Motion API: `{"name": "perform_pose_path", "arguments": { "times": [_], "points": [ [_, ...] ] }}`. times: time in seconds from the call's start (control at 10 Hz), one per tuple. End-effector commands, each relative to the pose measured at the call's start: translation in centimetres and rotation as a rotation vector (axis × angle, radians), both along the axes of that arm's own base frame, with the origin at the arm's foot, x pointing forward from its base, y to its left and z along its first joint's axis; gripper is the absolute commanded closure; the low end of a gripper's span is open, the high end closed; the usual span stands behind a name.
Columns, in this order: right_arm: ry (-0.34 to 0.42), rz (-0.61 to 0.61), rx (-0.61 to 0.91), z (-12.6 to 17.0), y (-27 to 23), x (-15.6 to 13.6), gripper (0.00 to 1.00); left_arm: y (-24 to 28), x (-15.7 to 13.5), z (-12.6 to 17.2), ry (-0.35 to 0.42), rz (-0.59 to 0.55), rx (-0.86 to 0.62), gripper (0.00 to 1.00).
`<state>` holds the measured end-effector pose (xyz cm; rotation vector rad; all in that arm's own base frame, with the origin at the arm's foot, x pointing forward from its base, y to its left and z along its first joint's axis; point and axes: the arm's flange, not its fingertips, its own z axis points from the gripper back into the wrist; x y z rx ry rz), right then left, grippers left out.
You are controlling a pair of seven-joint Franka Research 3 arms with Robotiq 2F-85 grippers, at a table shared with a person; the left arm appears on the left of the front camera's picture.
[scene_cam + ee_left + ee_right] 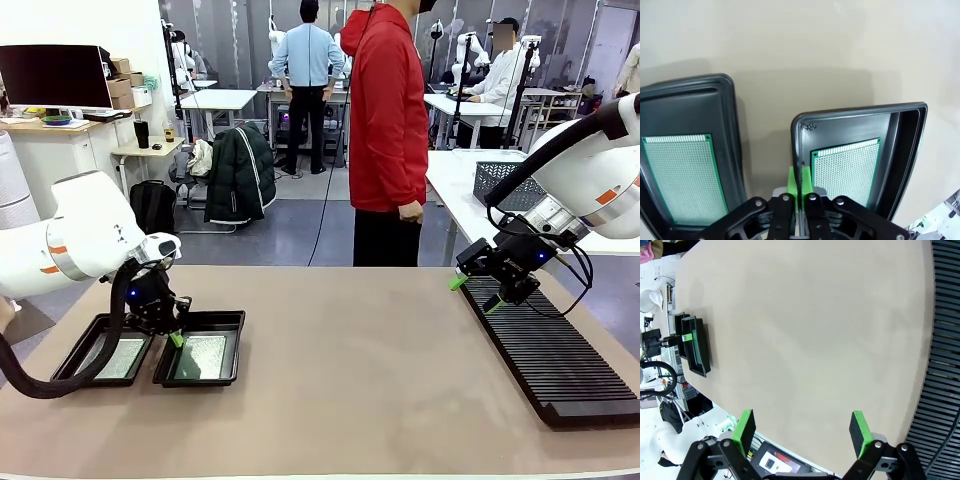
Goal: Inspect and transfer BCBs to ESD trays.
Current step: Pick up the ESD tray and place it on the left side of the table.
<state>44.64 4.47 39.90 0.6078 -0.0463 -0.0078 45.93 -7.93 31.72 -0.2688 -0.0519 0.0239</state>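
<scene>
Two black ESD trays lie side by side at the table's near left, the left tray (98, 321) (690, 82) and the right tray (216, 317) (860, 111). Each holds one flat green BCB: one in the left tray (125, 357) (682, 177), one in the right tray (203, 355) (850, 167). My left gripper (176, 338) (799, 179) grips the inner rim of the right tray, its green pads closed with the thin tray wall between them. My right gripper (475, 294) (802, 430) hovers open and empty over the far end of the rack.
A long black ribbed rack (550, 350) (945, 340) runs along the table's right side. A person in a red hoodie (385, 130) stands at the far edge. A grey wire mesh basket (500, 180) sits on the table behind.
</scene>
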Motion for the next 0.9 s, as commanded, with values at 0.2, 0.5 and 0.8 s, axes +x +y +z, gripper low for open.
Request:
{"name": "perform_pose_path", "arguments": {
  "times": [0.2,0.5,0.8],
  "points": [
    [0.008,-0.016,-0.019,0.2,0.12,-0.13,0.0,1.61,1.06,-1.69,-0.01,-0.029,-0.02,1.0],
    [0.008,-0.016,-0.019,0.2,0.12,-0.13,0.0,1.2,1.55,-1.92,0.009,-0.015,-0.013,1.0],
    [0.008,-0.016,-0.019,0.2,0.12,-0.13,0.0,1.07,0.89,-1.81,0.013,-0.015,0.006,1.0]
  ]
}}
